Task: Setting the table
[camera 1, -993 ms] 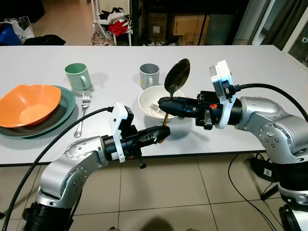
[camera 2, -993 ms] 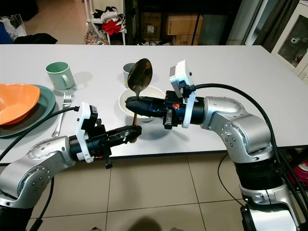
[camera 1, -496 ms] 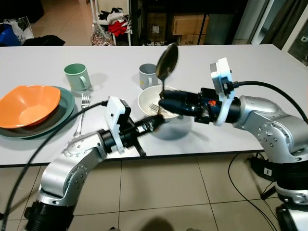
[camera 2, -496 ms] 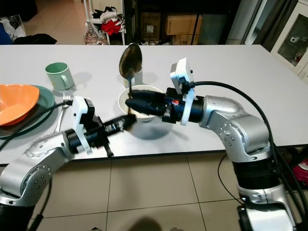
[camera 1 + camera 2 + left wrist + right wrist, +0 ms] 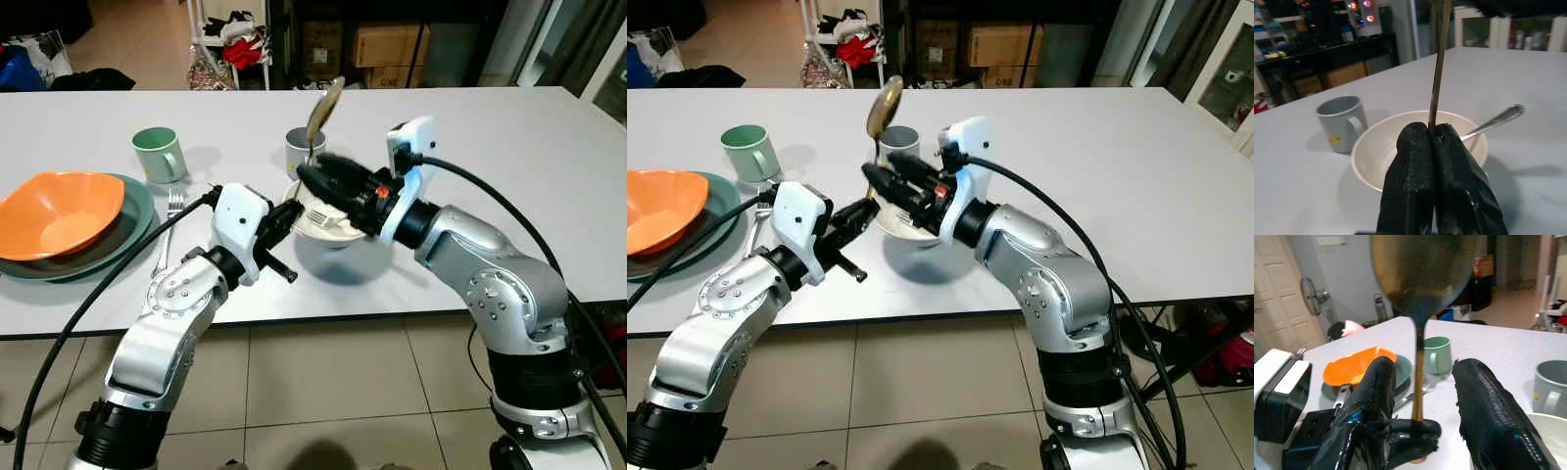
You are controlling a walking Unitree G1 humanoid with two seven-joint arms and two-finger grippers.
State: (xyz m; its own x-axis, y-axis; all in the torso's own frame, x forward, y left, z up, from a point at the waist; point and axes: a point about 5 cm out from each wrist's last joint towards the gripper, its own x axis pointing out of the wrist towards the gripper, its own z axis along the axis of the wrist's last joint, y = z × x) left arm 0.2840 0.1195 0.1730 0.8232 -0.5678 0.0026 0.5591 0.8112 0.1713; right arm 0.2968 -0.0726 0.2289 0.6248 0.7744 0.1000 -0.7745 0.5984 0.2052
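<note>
- The spoon is held upright at the centre of the head views, above the white bowl. Its bowl end is uppermost, in front of the grey mug.
- The left pincer is clenched on the lower part of the spoon handle. In the left wrist view both black fingers are pressed together with the handle rising between them.
- The right pincer is open. In the right wrist view its two fingers stand apart on either side of the handle, and no contact with it is seen.
- Change from a second ago: the spoon was then gripped by the left pincer beside the white bowl, at the handle's lower end. Both arms have since been carried inward over the white bowl, and the grip is still with the left pincer.
- Judgement: the handover from left to right is about to take place. The right pincer remains to be closed on the handle.
- A second utensil lies in the white bowl, its handle over the rim.
- At the left of the frame one setting is already laid: orange bowl on green plate, fork just beside it, green mug behind.
- Judgement: the spoon is probably to be laid on the desk beside one of the bowls. Which setting is intended cannot be told.
</note>
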